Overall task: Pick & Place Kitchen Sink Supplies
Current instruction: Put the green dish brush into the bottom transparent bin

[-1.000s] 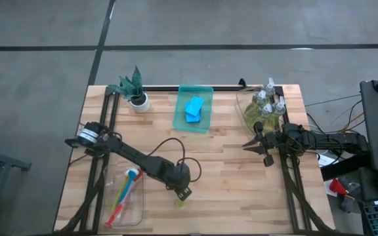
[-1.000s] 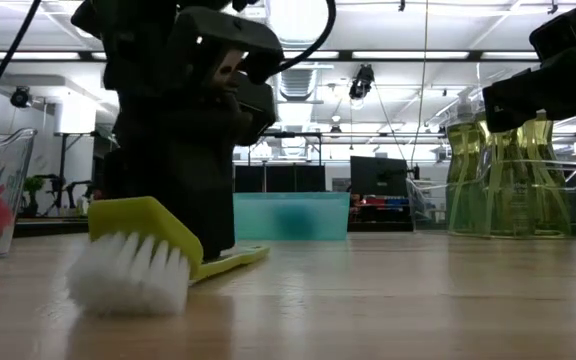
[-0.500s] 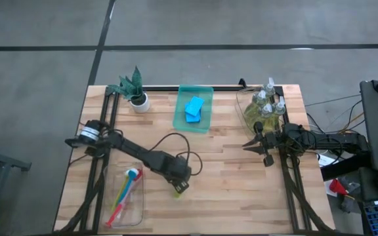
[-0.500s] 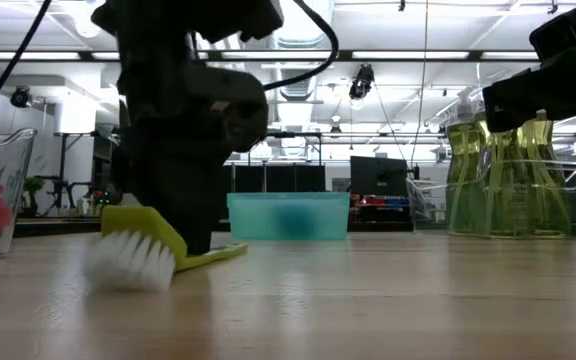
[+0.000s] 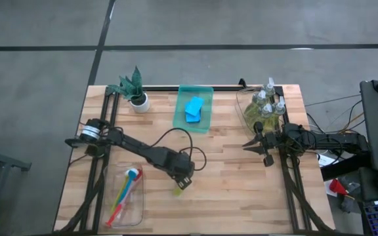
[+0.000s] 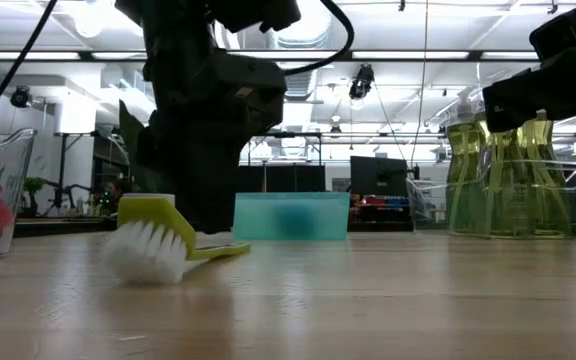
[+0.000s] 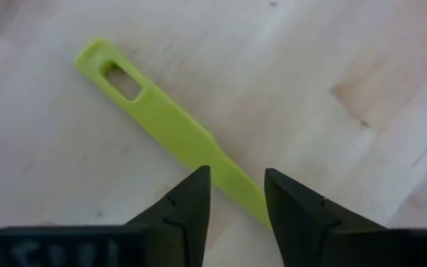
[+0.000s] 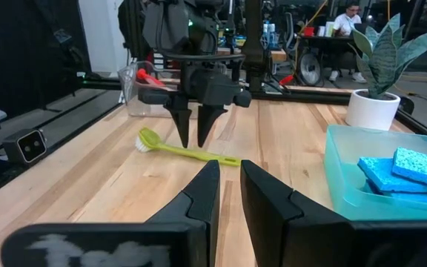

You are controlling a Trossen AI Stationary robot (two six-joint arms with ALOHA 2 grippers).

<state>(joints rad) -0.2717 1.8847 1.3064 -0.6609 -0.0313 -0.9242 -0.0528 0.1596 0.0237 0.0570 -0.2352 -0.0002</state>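
A yellow-green brush (image 5: 178, 191) lies flat on the wood table near its near edge, with its white bristle head (image 6: 148, 255) down on the wood. My left gripper (image 5: 185, 181) points down over the brush handle (image 7: 161, 122) and is open, one finger on each side of the handle. The right wrist view shows the same: the left gripper (image 8: 191, 141) stands over the brush (image 8: 187, 153). My right gripper (image 5: 254, 143) waits at the right edge beside the soap bottles (image 5: 266, 105), its fingers a narrow gap apart (image 8: 230, 185). Blue sponges (image 5: 193, 107) lie in the green tray. My left gripper comes from above, pointing down, and its fingers (image 7: 191, 200) straddle the brush handle (image 7: 224, 174) about halfway along, lying across it. The brush rests flat on the table. Whether the fingertips touch the handle, I cannot tell.
A clear tray (image 5: 136, 210) with red, blue and yellow brushes sits at the near left. A potted plant (image 5: 135, 88) stands at the far left. The green tray (image 5: 205, 121) is far centre and the clear bottle tray (image 5: 245, 111) far right. Bare wood lies between the arms.
My left gripper has moved toward the table's far edge. The yellow-green brush has slid along the table with it, away from the near edge, and it still lies flat.
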